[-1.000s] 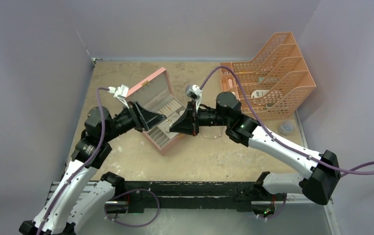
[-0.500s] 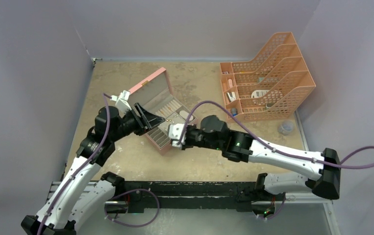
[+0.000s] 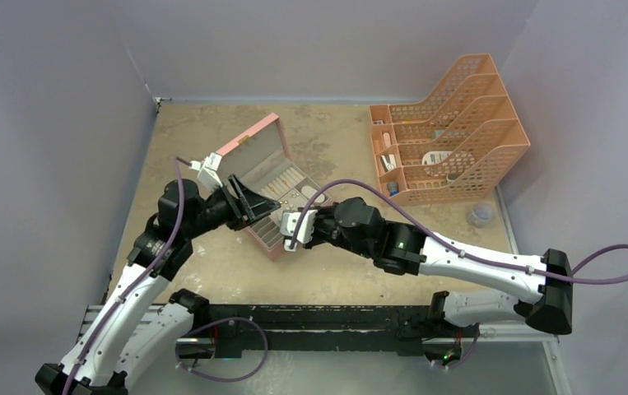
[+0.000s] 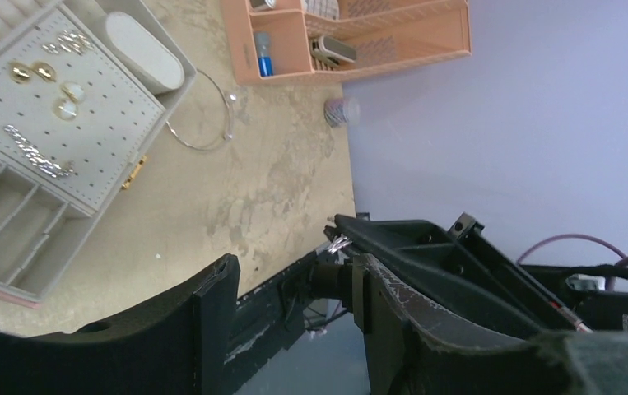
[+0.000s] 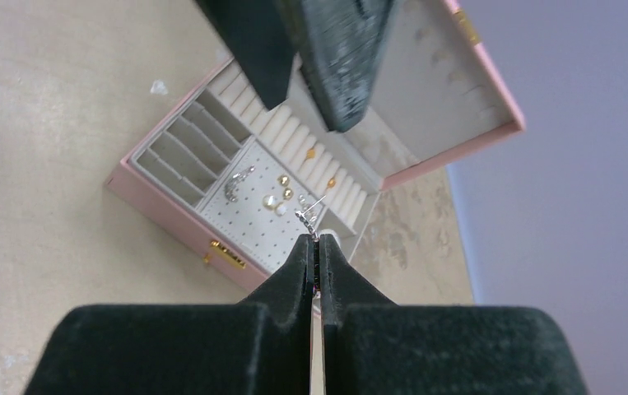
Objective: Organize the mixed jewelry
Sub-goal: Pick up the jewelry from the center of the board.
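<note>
The pink box (image 3: 253, 152) lies open, its grey tray (image 4: 88, 123) carrying small gold rings (image 4: 32, 72) and a silvery chain-like piece (image 4: 39, 152). A large thin wire hoop (image 4: 203, 115) rests on the table beside the box. My right gripper (image 5: 314, 239) is shut on a small silvery piece (image 5: 309, 216) that sticks out past its tips, just off the box's near corner (image 3: 284, 234). My left gripper (image 4: 290, 271) hovers over the box's near side (image 3: 253, 206), open and holding nothing. In the left wrist view the right gripper's tip (image 4: 339, 234) shows behind my left fingers.
An orange mesh file rack (image 3: 450, 123) with stationery bits stands at the back right. A small round object (image 3: 480, 216) lies on the table by the right wall. Purple walls close in on three sides, and a black rail (image 3: 318, 317) runs along the near edge.
The right arm has moved down slightly, staying by the box's near corner, rolling its wrist. The left gripper has moved down slightly.
</note>
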`<state>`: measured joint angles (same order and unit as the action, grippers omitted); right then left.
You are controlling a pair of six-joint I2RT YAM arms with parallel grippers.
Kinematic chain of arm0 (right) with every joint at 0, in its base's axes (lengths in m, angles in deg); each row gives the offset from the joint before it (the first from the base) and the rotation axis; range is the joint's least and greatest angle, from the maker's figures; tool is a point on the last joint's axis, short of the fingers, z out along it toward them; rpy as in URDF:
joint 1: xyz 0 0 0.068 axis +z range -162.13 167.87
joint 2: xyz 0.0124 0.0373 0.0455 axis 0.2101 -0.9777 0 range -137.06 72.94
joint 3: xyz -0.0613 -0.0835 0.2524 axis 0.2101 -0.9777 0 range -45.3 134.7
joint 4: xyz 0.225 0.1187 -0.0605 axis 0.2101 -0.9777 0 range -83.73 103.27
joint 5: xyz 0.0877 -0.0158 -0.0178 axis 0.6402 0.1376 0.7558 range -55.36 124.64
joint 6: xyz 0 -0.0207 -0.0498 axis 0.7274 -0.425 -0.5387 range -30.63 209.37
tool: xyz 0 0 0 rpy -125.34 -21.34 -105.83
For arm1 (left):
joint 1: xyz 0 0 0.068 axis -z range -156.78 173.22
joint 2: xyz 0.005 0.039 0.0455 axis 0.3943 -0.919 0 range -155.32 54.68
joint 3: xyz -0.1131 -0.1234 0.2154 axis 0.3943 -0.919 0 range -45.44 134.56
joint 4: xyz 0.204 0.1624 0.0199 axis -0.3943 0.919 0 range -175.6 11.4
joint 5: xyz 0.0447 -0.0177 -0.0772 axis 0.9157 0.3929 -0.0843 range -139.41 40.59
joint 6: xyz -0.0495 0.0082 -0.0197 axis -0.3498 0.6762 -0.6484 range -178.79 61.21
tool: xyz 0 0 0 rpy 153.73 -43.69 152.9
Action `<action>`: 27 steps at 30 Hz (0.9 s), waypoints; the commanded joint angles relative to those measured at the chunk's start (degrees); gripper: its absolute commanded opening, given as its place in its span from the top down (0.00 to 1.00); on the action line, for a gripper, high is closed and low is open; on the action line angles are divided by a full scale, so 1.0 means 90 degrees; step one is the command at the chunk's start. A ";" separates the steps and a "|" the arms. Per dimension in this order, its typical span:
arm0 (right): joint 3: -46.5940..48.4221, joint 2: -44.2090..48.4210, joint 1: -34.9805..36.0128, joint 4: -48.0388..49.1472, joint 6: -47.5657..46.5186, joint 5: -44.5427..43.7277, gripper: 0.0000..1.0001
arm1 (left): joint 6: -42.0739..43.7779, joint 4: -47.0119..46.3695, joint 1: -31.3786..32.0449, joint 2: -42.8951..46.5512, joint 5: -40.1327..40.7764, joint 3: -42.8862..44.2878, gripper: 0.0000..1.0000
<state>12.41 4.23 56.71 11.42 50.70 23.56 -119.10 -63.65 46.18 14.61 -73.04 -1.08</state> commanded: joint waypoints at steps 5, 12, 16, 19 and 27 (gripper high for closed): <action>-0.0143 0.0445 0.0008 0.0788 -0.0201 0.0279 1.00 | 0.0182 -0.1081 -0.0002 -0.0342 -0.1470 0.0017 0.46; -0.0048 0.0343 0.0008 0.0684 -0.0138 0.0545 1.00 | 0.0219 -0.1534 -0.0002 -0.0635 -0.1952 -0.0052 0.44; -0.0055 0.0332 0.0008 0.0701 -0.0075 0.0650 1.00 | 0.0207 -0.1513 -0.0002 -0.0632 -0.1762 -0.0088 0.46; -0.0055 0.0345 0.0009 0.0720 -0.0023 0.0766 1.00 | 0.0207 -0.1568 -0.0002 -0.0682 -0.1784 -0.0123 0.59; -0.0065 0.0301 0.0008 0.0792 0.0087 0.0897 1.00 | 0.0246 -0.1627 -0.0002 -0.0753 -0.1872 -0.0156 0.78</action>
<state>11.36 6.79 56.71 15.40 50.30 30.12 -117.79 -74.46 46.18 7.48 -88.52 -2.29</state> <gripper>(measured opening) 0.009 0.266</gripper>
